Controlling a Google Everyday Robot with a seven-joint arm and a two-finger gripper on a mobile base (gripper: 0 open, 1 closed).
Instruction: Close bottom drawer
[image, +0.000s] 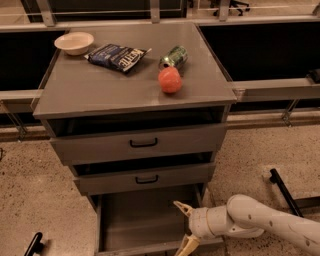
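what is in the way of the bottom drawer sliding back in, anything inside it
Nothing visible. The bottom drawer is pulled out and its interior looks bare. The gripper is at its front right corner, fingers spread about the front edge.

So the bottom drawer (140, 220) is pulled way out, plain grey inside. The pincer (184, 227) sits at its front right corner, fingers spread wide, white arm (270, 222) trailing off right.

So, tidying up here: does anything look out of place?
The bottom drawer is pulled far out, with the gripper open at its front edge. On the cabinet top, a green can lies on its side.
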